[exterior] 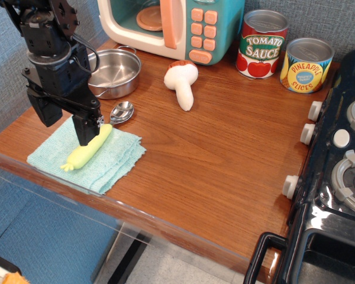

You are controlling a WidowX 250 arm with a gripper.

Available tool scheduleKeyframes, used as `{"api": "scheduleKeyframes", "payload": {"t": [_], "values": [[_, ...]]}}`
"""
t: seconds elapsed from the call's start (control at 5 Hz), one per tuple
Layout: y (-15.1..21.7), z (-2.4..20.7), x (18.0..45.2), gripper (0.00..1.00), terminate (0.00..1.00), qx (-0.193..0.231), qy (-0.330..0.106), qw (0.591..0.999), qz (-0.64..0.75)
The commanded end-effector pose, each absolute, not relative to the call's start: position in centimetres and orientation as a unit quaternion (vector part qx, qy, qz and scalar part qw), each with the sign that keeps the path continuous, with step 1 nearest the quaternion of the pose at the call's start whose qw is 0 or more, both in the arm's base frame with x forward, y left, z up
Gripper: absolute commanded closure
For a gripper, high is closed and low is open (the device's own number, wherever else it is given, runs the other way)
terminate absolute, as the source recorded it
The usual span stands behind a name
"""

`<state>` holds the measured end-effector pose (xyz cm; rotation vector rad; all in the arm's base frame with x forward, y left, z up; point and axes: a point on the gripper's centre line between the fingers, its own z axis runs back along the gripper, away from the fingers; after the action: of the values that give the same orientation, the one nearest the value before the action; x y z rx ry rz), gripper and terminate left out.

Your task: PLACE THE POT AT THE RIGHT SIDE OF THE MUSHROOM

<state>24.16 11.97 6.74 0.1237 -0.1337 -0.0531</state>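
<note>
The brown wooden worktop (213,171) carries all items. A black toy stove with white knobs (337,177) occupies its right edge. A cream and teal toy microwave with orange buttons (177,26) stands at the rear centre. The black robot arm (50,65) hangs over the left part of the worktop; its pincer (68,127) points downward, with one visible finger reaching the yellow-green toy vegetable (90,148). The pincer is open.

The shallow round shiny stainless-steel pot (115,71) sits at the rear left, just in front of the microwave, partly hidden by the arm. A light teal folded cloth (109,163) lies at the front left and bears the toy vegetable. Two cans stand rear right, side by side: a red-labelled tomato sauce can (261,44) and a yellow-labelled pineapple slices can (306,65). The white plush mushroom with brownish-orange cap underside (183,83) lies on its side right of the pot, apart from it, stem toward the front. A small metal spoon (122,112) rests between pot and cloth
</note>
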Motion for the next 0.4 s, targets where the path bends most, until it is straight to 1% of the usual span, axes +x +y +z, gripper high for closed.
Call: {"api": "scheduleKeyframes", "payload": {"t": [0.0, 0.2], "values": [[12.0, 6.7, 24.2, 0.00, 0.00, 0.062, -0.067, 0.996, -0.026], [12.0, 7.0, 25.2, 0.00, 0.00, 0.057, -0.070, 0.996, -0.016]]}}
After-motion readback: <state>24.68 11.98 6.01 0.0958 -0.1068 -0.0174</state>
